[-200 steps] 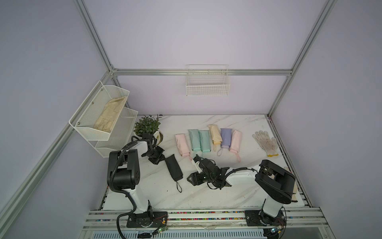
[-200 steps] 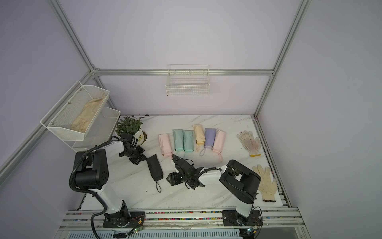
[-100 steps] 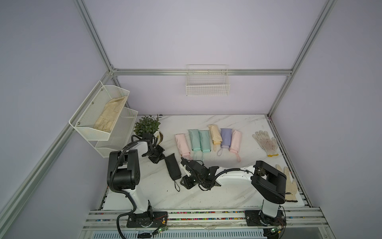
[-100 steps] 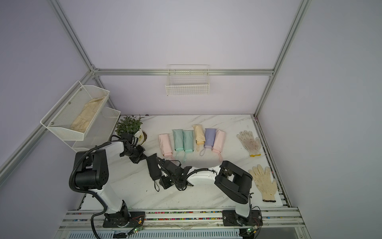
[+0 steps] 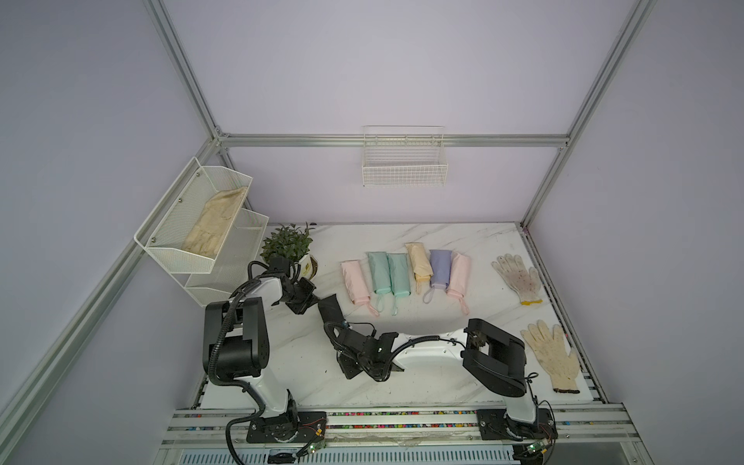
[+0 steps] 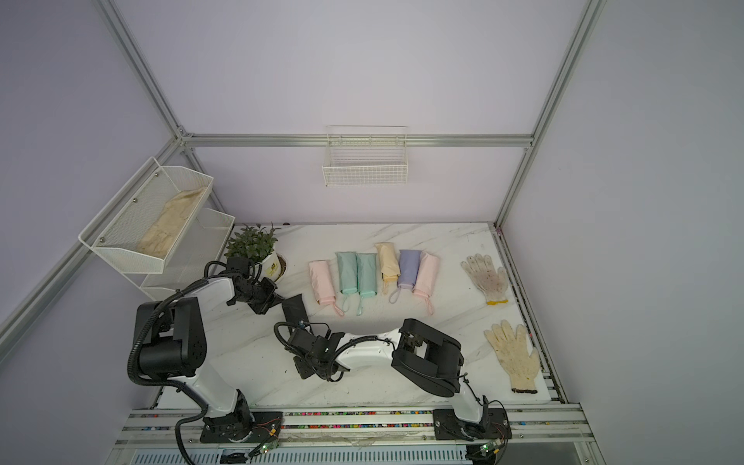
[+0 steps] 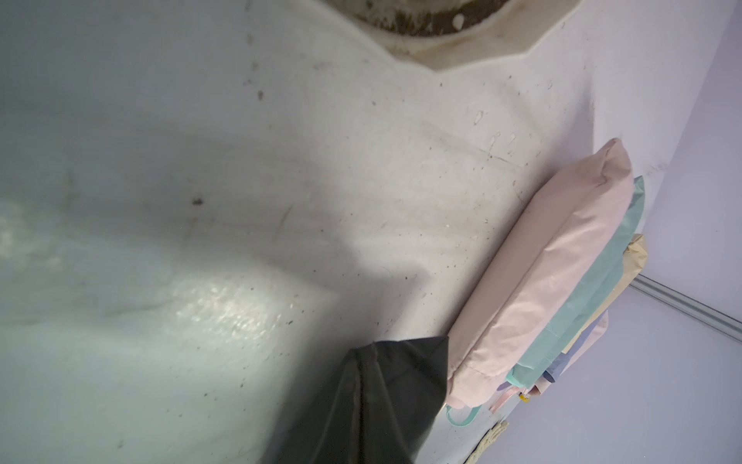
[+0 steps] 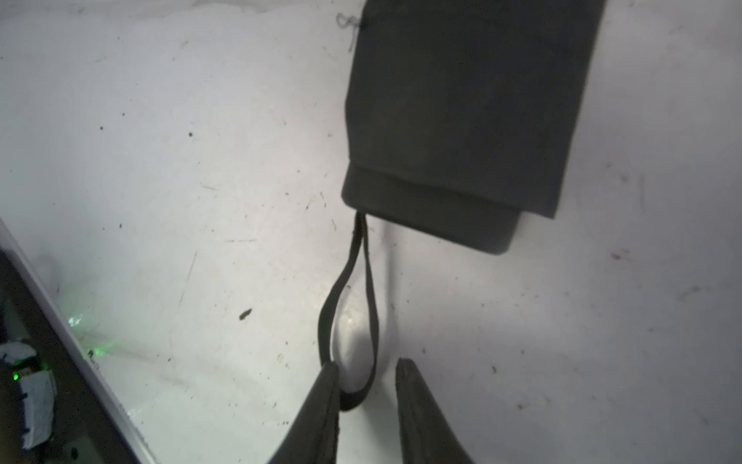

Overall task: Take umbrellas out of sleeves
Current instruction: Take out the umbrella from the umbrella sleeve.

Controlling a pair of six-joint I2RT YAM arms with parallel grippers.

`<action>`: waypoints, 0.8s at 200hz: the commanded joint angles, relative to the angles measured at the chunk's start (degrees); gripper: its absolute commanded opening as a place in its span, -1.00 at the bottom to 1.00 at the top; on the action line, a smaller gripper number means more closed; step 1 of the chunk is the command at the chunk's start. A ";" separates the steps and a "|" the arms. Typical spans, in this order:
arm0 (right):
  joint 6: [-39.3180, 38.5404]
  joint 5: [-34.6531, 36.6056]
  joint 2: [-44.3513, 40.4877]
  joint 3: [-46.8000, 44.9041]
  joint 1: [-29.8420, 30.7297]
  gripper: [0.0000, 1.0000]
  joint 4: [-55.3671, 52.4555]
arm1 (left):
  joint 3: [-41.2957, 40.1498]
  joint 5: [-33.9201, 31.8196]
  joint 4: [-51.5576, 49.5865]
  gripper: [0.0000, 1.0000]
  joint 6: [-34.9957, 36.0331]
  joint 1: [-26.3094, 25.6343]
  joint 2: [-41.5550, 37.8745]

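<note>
No umbrella is out yet, as far as the pictures show. Six pastel umbrellas (image 5: 398,273) lie in a row at the centre of both top views, each in its sleeve with only the wrist strap showing.

The seventh, in the black sleeve (image 5: 331,310), lies just left of and below that row. The left gripper (image 5: 316,301) is closed at the sleeve's upper end. It seems to pinch the fabric, and its fingers show shut at the bottom of its own camera's view.

In the right wrist view the black handle (image 8: 433,217) pokes from the sleeve mouth. Its loop (image 8: 353,301) runs down to the right gripper (image 8: 367,363), whose jaws stand a little apart with the loop's end between them, not clamped.

I judge the first extraction is only starting: close on the loop, pull, then six more.
</note>
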 commanded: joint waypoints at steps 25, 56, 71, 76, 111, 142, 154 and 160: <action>2.92 3.74 -0.61 1.62 0.74 -0.47 -1.37 | -1.75 2.83 2.40 -1.00 -0.49 0.97 -2.68; 2.68 2.12 -0.45 2.37 0.69 -0.85 0.89 | -2.29 2.99 2.92 -1.00 -0.67 1.06 -2.88; 2.59 1.65 -0.20 2.78 0.71 -0.92 1.72 | -2.47 3.07 3.00 -1.00 -0.75 1.23 -2.79; 2.59 1.55 -0.06 2.81 0.71 -0.93 1.95 | -2.54 3.10 3.04 -1.00 -0.75 1.25 -2.71; 2.59 0.43 2.31 4.13 0.75 -1.00 1.96 | -2.82 3.34 3.29 -1.00 -1.01 1.66 -2.44; 3.29 -0.12 3.31 3.78 0.70 -1.00 2.39 | -3.08 3.43 3.50 -1.00 -1.08 1.85 -2.54; 3.51 0.10 3.42 3.48 0.68 -0.99 2.20 | -3.17 3.43 3.52 -1.00 -1.10 1.99 -2.57; 3.60 0.35 3.53 3.30 0.72 -0.99 2.19 | -3.17 3.43 3.56 -1.00 -1.10 2.03 -2.58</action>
